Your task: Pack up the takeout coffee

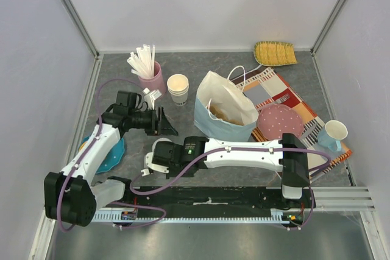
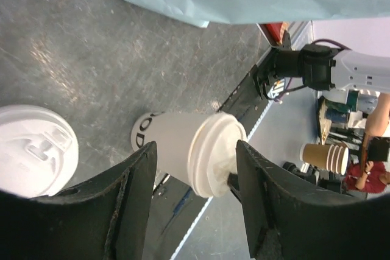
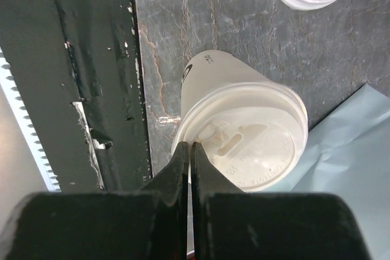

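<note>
The takeout coffee [image 3: 244, 132] is a white paper cup with a white plastic lid. It stands on the grey table near the black front rail. My right gripper [image 3: 191, 147] is shut, its closed tips resting on the lid's rim by the sip hole. In the left wrist view the coffee [image 2: 183, 147] shows beyond my left gripper [image 2: 195, 150]. That gripper is open, with a finger [image 2: 137, 181] on either side of the view and the cup showing between them. From above, the left gripper [image 1: 169, 123] points right and the right gripper [image 1: 152, 159] reaches in from the right.
A loose flat white lid [image 2: 33, 150] lies left of the cup. The open blue and white paper bag [image 1: 224, 111] stands behind. A stack of lidless cups [image 1: 178, 88], a pink straw holder [image 1: 149, 74], a pink plate [image 1: 279, 120] and a blue cup [image 1: 332, 135] stand around it.
</note>
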{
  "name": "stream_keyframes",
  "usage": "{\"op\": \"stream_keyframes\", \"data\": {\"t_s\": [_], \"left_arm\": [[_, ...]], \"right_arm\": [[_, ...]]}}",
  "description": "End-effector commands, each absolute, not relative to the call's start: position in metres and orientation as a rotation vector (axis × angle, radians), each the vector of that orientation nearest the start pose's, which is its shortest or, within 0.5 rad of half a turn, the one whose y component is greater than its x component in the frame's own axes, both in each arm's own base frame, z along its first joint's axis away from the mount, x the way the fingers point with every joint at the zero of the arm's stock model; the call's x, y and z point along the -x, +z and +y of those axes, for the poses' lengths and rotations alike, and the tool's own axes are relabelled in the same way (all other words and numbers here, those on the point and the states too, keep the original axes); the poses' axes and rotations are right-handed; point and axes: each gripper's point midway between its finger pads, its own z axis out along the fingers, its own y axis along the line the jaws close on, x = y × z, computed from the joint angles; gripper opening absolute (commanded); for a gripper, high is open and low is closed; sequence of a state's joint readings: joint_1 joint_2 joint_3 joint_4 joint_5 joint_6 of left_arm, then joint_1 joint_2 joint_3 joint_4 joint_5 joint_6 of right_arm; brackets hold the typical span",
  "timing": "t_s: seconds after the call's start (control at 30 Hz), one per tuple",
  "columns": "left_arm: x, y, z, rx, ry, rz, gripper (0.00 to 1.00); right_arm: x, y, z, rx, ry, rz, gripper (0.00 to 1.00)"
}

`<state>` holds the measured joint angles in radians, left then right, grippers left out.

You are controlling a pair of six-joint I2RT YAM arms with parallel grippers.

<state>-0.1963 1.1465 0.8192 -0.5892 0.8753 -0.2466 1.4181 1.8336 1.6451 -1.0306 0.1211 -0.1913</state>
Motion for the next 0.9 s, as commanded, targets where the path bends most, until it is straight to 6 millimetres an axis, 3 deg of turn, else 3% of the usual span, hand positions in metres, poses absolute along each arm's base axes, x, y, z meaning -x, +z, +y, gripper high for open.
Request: {"op": "stream_keyframes", "data": {"t_s": [0.0,0.13,0.43,0.63,0.87], "left_arm": [[-0.186,0.171,-0.196,-0.332,-1.382,2.382,0.61],[-0.173,0.159,-0.199,-0.310,-1.409,2.410,0.62],[-0.165,0.152,-0.204,-0.324,-1.431,2.429,0.62],[-0.172,0.157,-0.205,-0.342,-1.407,2.413,0.61],[-0.177,0.160,-0.206,-0.363,-1.392,2.407,0.61]], "right_arm": [[-0.092,0.127,0.378,1.951,0.205,1.968,0.00],[-0.095,0.121,0.377,1.951,0.212,1.969,0.00],[-0.090,0.122,0.380,1.940,0.254,1.977,0.01],[-0.097,0.135,0.381,1.886,0.240,1.966,0.34],[-0.101,0.146,0.385,1.850,0.243,1.949,0.50]]}}
